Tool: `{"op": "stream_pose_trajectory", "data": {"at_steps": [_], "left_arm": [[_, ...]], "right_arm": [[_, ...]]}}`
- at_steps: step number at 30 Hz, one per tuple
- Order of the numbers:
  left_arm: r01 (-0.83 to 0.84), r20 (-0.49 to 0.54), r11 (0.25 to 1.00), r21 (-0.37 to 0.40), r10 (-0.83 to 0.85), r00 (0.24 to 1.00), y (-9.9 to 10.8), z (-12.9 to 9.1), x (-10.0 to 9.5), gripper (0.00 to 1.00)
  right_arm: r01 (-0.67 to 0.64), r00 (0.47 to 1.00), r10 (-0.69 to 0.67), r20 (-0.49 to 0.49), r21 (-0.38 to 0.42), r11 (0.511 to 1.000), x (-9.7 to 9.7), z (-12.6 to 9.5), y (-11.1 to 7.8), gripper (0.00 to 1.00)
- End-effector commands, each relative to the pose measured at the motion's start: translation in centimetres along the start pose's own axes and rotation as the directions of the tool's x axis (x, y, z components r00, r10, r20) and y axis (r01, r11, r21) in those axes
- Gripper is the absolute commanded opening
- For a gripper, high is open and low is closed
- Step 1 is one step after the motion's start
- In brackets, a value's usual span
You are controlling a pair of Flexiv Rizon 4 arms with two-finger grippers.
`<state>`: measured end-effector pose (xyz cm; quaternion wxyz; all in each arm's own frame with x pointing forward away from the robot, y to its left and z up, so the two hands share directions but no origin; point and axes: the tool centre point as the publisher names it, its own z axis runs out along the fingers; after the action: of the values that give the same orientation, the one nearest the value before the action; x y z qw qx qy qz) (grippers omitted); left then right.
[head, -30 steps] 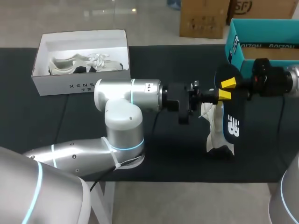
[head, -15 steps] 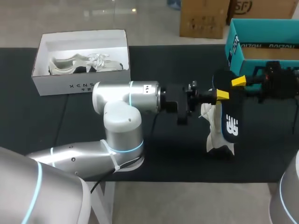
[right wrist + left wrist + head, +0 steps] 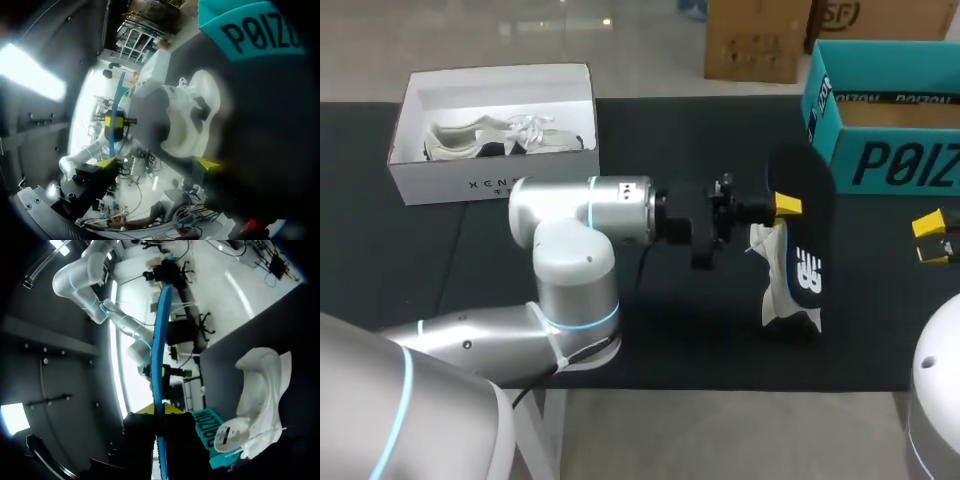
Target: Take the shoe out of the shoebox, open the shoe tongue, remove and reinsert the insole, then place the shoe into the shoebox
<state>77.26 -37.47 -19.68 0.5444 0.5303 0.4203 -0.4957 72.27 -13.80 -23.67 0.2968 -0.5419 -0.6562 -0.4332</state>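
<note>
**A:** Trying to spot the insole [image 3: 808, 245] here, anywhere obvious?

**B:** Yep, clamped edge-on between the fingers of the left gripper [image 3: 785, 207], held up over the middle of the dark table [image 3: 650, 130]. Can't miss the white shoe [image 3: 777, 275] just beside it, sitting on the table, outside both boxes.

**A:** And the right gripper [image 3: 930, 238]?

**B:** Still moving, well apart on the right, fingers spread wide, near the teal shoebox [image 3: 895, 165]. Also seeing a white box [image 3: 470, 185] far left with another pale shoe [image 3: 505, 137] inside.
</note>
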Motion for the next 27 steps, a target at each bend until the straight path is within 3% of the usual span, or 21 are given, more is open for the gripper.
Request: {"op": "stream_pose_trajectory", "data": {"at_steps": [1,9,11,13,15,16,18,20,22,27], "left_arm": [[0.002,-0.002,1.000,-0.010,-0.002,1.000,-0.3,-0.2,-0.4,0.00],[0.026,-0.038,1.000,-0.004,-0.026,0.999,-0.8,0.1,-0.8,0.00],[0.031,-0.054,1.000,0.003,-0.031,0.998,-1.1,0.2,-0.9,0.00],[0.033,-0.057,0.999,0.003,-0.033,0.998,-1.2,0.1,-0.9,0.00],[0.039,-0.063,0.999,0.001,-0.039,0.997,-1.5,0.1,-0.9,0.00],[0.043,-0.065,0.999,0.002,-0.043,0.997,-1.6,0.1,-0.9,0.00],[0.048,-0.067,0.999,0.002,-0.048,0.997,-1.7,0.1,-0.9,0.00],[0.051,-0.067,0.999,0.001,-0.051,0.996,-1.8,0.1,-0.9,0.00],[0.053,-0.071,0.999,0.000,-0.053,0.996,-1.9,0.1,-0.9,0.00],[0.050,-0.081,0.999,-0.012,-0.051,0.995,-1.9,0.1,-1.0,0.00]], "right_arm": [[-0.003,0.999,0.002,0.038,0.021,1.000,0.4,-1.4,0.3,1.00],[-0.003,0.999,0.002,0.038,0.021,1.000,0.4,-1.4,0.3,1.00],[0.208,0.971,-0.208,0.117,0.010,0.978,1.6,-1.7,0.3,1.00],[0.333,0.930,-0.329,0.161,0.004,0.943,1.8,-2.2,-0.1,1.00],[0.529,0.831,-0.525,0.181,0.031,0.848,1.9,-2.8,-1.0,1.00],[0.632,0.753,-0.638,0.161,0.091,0.770,2.1,-2.9,-1.6,1.00],[0.748,0.643,-0.761,0.092,0.137,0.649,2.4,-2.8,-2.6,1.00],[0.799,0.577,-0.816,0.026,0.185,0.571,2.8,-2.5,-3.3,1.00],[0.797,0.576,-0.817,-0.015,0.232,0.558,2.8,-2.1,-3.6,1.00],[0.797,0.576,-0.817,-0.015,0.232,0.558,2.8,-2.1,-3.6,1.00]]}}
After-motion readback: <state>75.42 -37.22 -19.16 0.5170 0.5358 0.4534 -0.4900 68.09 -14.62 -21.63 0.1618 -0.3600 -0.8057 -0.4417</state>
